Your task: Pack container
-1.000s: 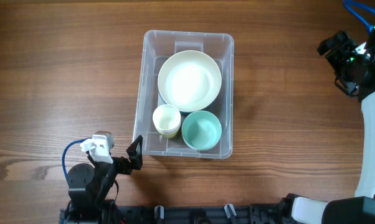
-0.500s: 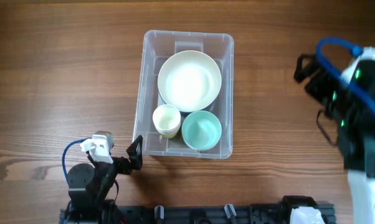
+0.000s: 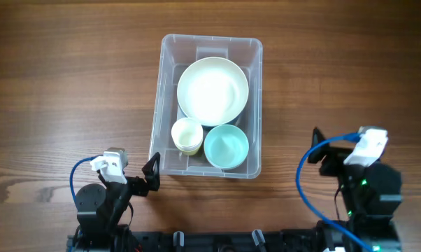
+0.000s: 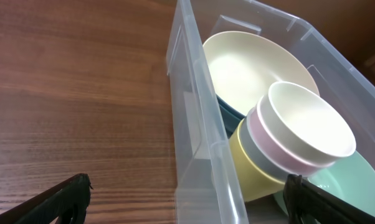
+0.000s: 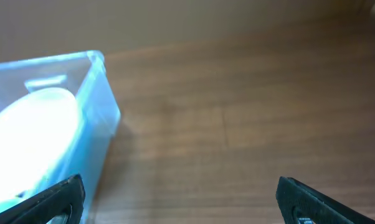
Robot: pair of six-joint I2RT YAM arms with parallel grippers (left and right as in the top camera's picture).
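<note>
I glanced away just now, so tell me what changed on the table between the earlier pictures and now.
The right gripper swung from the table's far right edge back toward the near edge. It now sits open and empty, to the right of the container. Nothing was taken hold of or let go. The left gripper, the container and the bowls inside it stayed put.

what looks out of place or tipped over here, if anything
Nothing stands out. The cream bowl, the stacked small cups and the teal bowl all sit upright inside the container, with nothing spilled on the table.
</note>
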